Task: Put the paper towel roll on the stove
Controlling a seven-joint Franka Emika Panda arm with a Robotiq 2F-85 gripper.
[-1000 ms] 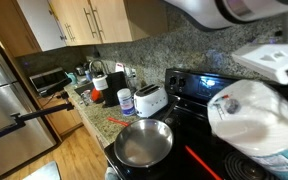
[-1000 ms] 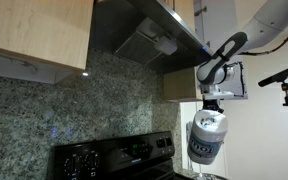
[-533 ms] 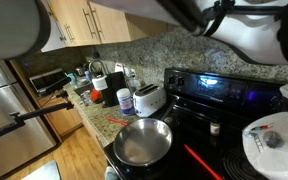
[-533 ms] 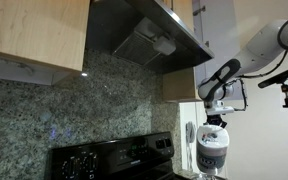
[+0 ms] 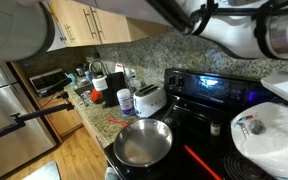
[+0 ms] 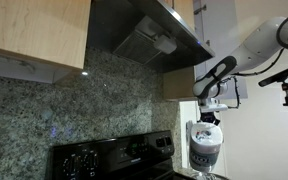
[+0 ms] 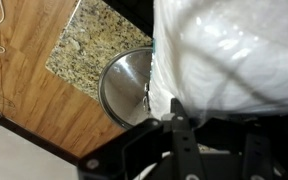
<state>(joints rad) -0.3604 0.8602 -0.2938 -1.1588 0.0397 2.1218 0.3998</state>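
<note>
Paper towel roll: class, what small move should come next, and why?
Probably lower it: the bulky white plastic-wrapped paper towel roll hangs in the shut pincer over the black glass-top stove, apart from the round silver frying pan.

1. In an exterior view I see the stove (image 5: 189,120), its black glass top butting against the speckled granite counter (image 5: 102,113).
2. A round silver frying pan (image 5: 143,143) sits on the glass at the counter side. The wrist view shows the pan is empty.
3. A slim red utensil (image 5: 202,161) lies flat on the glass just beside the pan. A small pale item (image 5: 215,128) stands nearer the back panel, and I cannot tell what it is.
4. On the counter, a white toaster (image 5: 150,98) stands next to the stove, with a small white canister (image 5: 125,101) just beside it. Behind them is clutter too small for me to name.
5. A wood floor (image 5: 79,155) runs below the counter.
</note>
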